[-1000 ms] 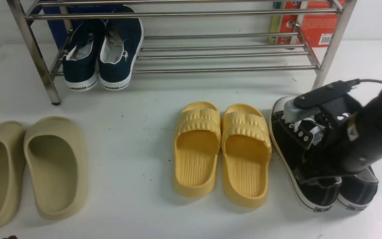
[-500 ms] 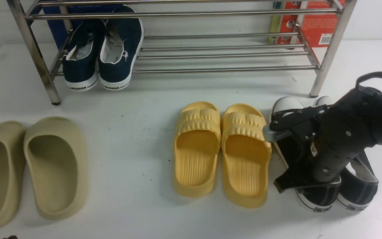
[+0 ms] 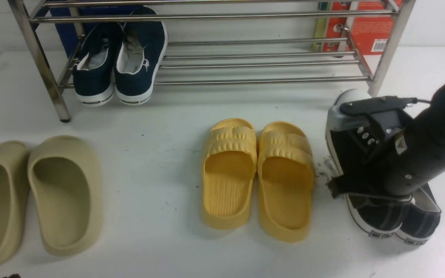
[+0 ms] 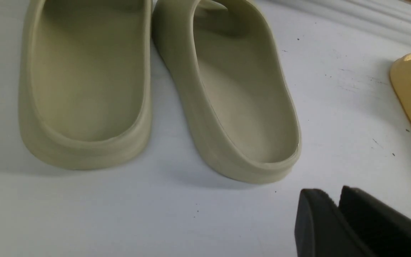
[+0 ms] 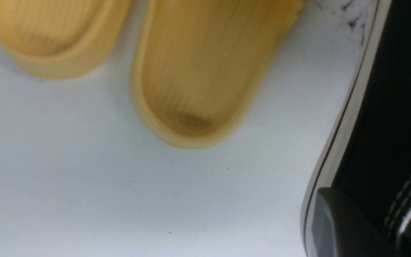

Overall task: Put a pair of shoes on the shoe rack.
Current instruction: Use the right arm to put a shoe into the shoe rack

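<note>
The right gripper (image 3: 338, 186) is pinching the shoes (image 3: 381, 218) on the floor (image 3: 149, 173) by the right leg of the rack (image 3: 245, 81), one toe (image 3: 348, 96) is tipping up, the left gripper (image 4: 335, 207) is hanging slightly open, and next the shoes are needing a lift onto the bars.

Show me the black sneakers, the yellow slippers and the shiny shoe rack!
Black canvas sneakers with white soles (image 3: 380, 217): front view, on the heel of one sneaker.
Yellow ribbed rubber slides (image 3: 230, 141): front view, on one ribbed strap.
Shiny steel tube shoe rack (image 3: 261, 81): front view, on its lowest front bar.
</note>
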### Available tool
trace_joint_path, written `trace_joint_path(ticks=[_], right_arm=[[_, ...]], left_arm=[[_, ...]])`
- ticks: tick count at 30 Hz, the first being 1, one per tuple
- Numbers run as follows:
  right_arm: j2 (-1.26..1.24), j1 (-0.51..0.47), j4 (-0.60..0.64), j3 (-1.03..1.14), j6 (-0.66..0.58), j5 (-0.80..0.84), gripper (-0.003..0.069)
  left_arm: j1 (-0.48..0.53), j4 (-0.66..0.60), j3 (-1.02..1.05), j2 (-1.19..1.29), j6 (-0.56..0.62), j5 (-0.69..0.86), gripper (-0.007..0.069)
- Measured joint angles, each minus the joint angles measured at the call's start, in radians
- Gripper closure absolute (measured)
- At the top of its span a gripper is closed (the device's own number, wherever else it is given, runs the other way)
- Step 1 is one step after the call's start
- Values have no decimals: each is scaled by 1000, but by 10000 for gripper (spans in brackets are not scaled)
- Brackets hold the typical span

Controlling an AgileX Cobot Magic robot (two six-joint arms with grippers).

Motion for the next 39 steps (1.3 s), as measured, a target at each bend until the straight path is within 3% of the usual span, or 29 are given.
trace_joint_path(ticks=[6, 13, 29, 39], right_arm=[[54, 0, 45, -149, -48, 14, 633], [306, 0, 111, -455, -135, 45, 632], [779, -13, 92, -1114, -151, 132, 631], [927, -67, 86, -1330, -151, 146, 631]], left_arm=[[0, 0, 0, 0, 0, 0, 522], [0, 0, 0, 0, 0, 0, 519], [0, -1, 0, 0, 0, 0, 508], [0, -1, 0, 0, 0, 0, 498]])
